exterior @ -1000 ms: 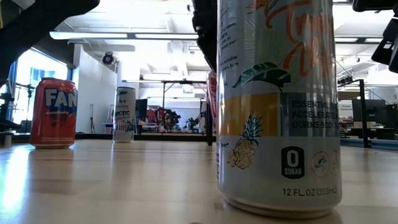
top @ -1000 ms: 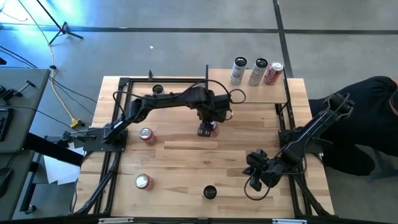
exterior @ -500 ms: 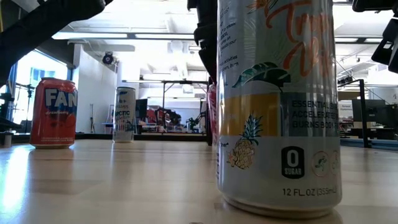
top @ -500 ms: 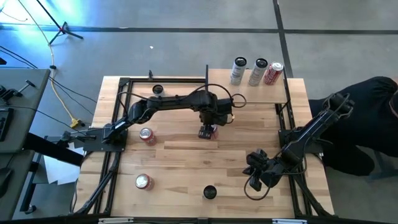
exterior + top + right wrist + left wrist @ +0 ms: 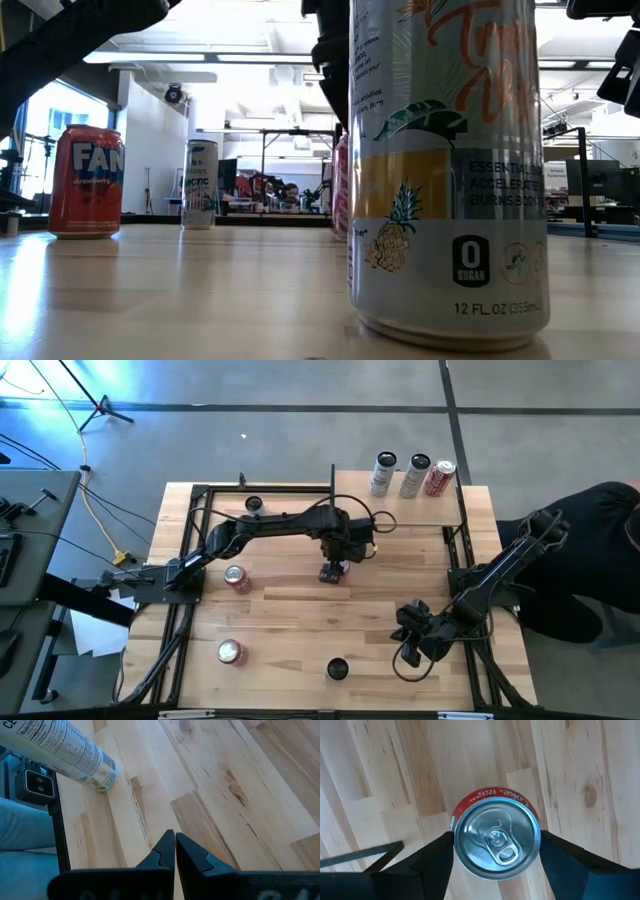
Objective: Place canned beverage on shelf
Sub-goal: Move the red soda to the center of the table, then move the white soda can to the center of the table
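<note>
The left gripper (image 5: 332, 571) is clasping an upright red aluminium cola can (image 5: 496, 838) mid-table; the right gripper (image 5: 175, 851) is resting fully closed, empty, near the table's front right.

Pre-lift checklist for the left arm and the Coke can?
1. Left hand centred over the Coke can: ok.
2. Fingers on both sides of the can: ok.
3. Firm grip: cannot tell; contact isn't clear.
4. Can upright on the table: ok.
5. Free spot on the shelf: ok; three cans line its far edge, the near part is bare.
6. Right hand shut, parked away: ok.
</note>
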`<state>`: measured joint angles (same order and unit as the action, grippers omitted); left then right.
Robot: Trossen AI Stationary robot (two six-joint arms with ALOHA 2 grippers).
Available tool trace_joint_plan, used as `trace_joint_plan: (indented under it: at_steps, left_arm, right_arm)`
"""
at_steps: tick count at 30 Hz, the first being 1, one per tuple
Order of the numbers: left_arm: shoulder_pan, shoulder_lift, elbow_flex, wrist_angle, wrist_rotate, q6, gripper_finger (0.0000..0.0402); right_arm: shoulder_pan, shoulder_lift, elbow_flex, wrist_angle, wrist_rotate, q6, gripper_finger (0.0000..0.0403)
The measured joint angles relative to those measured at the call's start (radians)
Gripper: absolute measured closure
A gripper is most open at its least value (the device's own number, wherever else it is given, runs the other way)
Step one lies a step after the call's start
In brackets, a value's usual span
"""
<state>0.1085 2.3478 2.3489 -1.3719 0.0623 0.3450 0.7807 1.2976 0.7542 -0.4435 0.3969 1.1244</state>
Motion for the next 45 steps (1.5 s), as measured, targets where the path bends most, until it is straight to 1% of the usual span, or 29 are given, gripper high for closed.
trace_joint_plan:
  at_steps: [12,20,26,32,36,37,40,42,45]
  left_arm:
    - [-0.004,-0.004,0.000,0.040,0.000,0.023,0.0142]
    - [-0.005,-0.012,0.006,-0.001,0.013,-0.059,0.0141]
    - [-0.007,-0.088,0.008,-0.043,0.013,-0.130,0.0141]
    - [-0.014,-0.190,0.008,-0.093,-0.101,-0.165,0.0141]
    - [-0.009,-0.243,0.008,-0.206,-0.130,-0.228,0.0141]
    - [-0.007,-0.254,0.003,-0.203,-0.141,-0.240,0.0141]
    - [0.000,-0.310,-0.060,-0.203,-0.204,-0.261,0.0141]
    - [0.003,-0.349,-0.117,-0.195,-0.224,-0.274,0.0142]
    - [0.012,-0.419,-0.265,-0.206,-0.228,-0.332,0.0142]
  right_arm:
    - [0.000,0.000,0.000,0.000,0.002,0.000,0.0402]
    - [0.000,0.000,0.000,0.000,0.000,0.000,0.0402]
    - [0.000,0.000,0.000,0.001,-0.001,0.000,0.0402]
    - [0.000,0.000,0.000,0.000,-0.001,0.000,0.0402]
    - [0.000,0.000,0.000,0.000,0.000,-0.004,0.0402]
    - [0.000,0.000,0.000,0.000,0.000,-0.005,0.0402]
    - [0.000,0.000,0.000,0.000,0.000,0.000,0.0402]
    - [0.000,0.000,0.000,-0.001,0.000,-0.004,0.0402]
    - [0.000,0.000,0.000,-0.001,0.000,-0.004,0.0402]
